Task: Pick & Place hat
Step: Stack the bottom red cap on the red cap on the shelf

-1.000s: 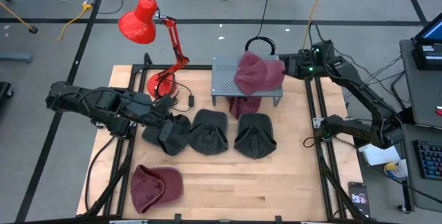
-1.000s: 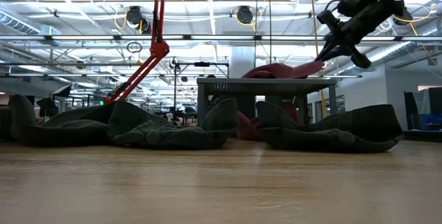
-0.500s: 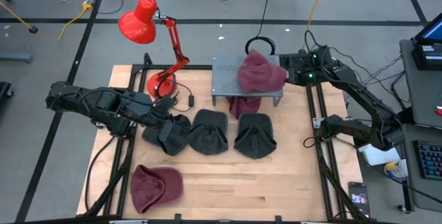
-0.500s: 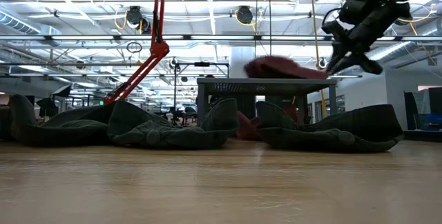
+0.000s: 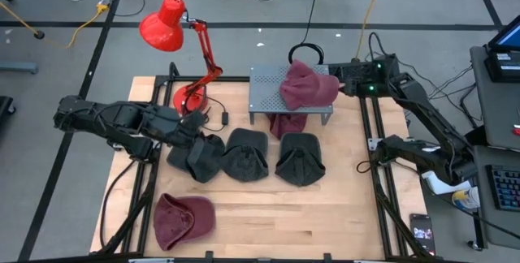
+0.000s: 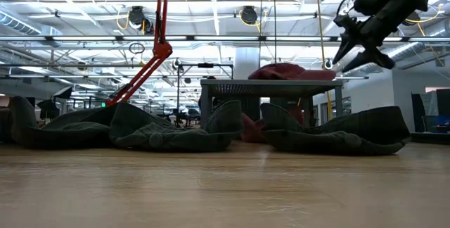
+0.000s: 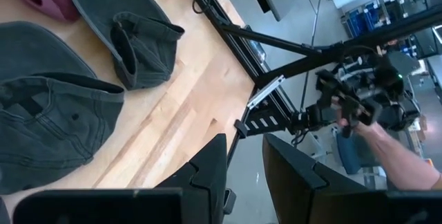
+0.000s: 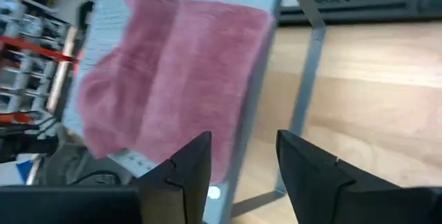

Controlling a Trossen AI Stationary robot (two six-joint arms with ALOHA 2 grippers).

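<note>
Wooden table [image 5: 341, 214] — hat [image 5: 307, 86] overhanging shelf [image 5: 265, 92]

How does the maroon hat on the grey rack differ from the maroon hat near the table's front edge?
The hat on the rack sits raised on the grey perforated rack, overhanging its right end; the front hat lies flat on the wooden table. The rack hat is right beside the right gripper, whose jaws are open; the front hat has no gripper near. Both are maroon, soft caps.

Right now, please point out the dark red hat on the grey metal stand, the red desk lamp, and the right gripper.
dark red hat [image 5: 307, 85], high view, crown.
red desk lamp [image 5: 162, 28], high view, shade.
right gripper [image 5: 341, 85], high view, between fingertips.
</note>
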